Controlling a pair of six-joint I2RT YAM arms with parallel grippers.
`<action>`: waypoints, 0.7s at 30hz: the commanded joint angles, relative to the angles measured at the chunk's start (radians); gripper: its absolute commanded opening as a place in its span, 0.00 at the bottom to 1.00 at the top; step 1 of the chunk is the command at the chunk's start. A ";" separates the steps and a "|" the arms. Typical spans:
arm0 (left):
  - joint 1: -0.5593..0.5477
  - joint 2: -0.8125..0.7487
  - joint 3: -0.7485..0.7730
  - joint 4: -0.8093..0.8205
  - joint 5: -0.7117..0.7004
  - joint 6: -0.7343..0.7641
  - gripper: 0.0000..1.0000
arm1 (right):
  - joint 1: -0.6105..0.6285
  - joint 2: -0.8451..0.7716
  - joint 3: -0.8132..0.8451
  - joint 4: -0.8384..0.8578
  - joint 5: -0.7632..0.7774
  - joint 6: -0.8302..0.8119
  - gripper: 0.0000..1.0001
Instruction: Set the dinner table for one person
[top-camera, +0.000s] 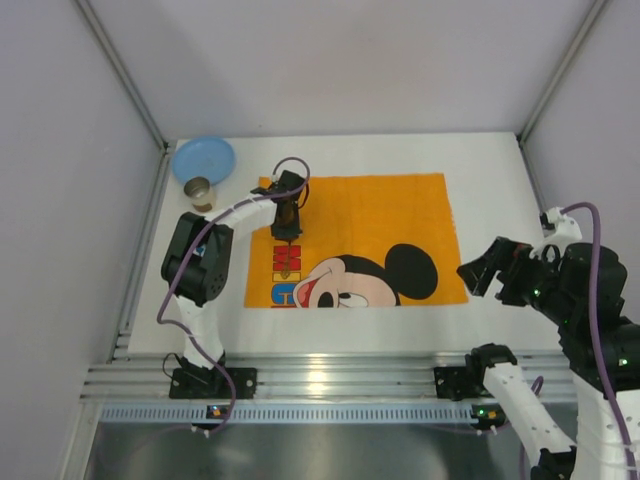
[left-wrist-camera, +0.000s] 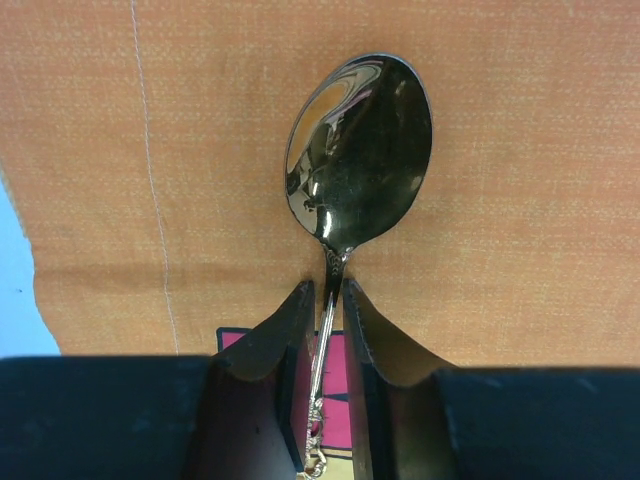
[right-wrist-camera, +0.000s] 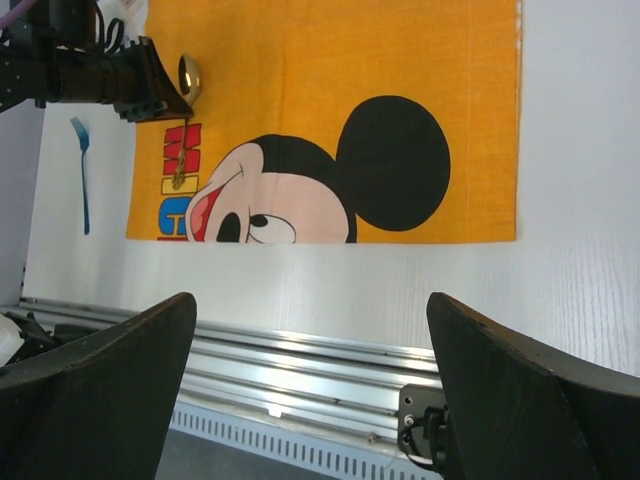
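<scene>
Left hand (left-wrist-camera: 327, 288): the fingers (left-wrist-camera: 290, 330) stand close on either side of the spoon (left-wrist-camera: 360, 150) at its neck, just behind the bowl. Whether they pinch it or merely straddle it cannot be told. Right hand (right-wrist-camera: 310, 296): spread wide, nothing between the fingers, well apart from the work.

Spoon: the bowl projects forward of the left hand and the ornate handle runs back between its fingers, all over the orange cloth (left-wrist-camera: 520, 250). Judged light, stiff and slippery, being polished metal. The narrow neck offers little bearing, so the spoon may swivel. A hold further back on the patterned handle would likely be steadier.

Surface (top-camera: 490, 170): white, lying beneath the cloth and both hands. Judged rigid and fixed, so it is nothing to grasp and only receives. The cloth is judged soft and liable to ruck if dragged.

Blue plate (top-camera: 203, 158) and cup (top-camera: 200, 190) stand just beside each other, left of and beyond the left hand. A blue fork (right-wrist-camera: 82, 170) lies on the bare surface to that hand's left.
</scene>
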 joint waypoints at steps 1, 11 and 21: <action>0.003 0.020 -0.026 0.049 0.027 0.026 0.23 | 0.009 0.013 -0.018 0.042 0.009 0.021 1.00; 0.004 0.065 -0.010 0.015 0.013 0.052 0.00 | 0.009 0.029 -0.053 0.076 0.011 0.023 1.00; 0.004 0.002 0.062 -0.064 -0.037 0.047 0.00 | 0.009 0.030 -0.056 0.097 -0.010 0.011 1.00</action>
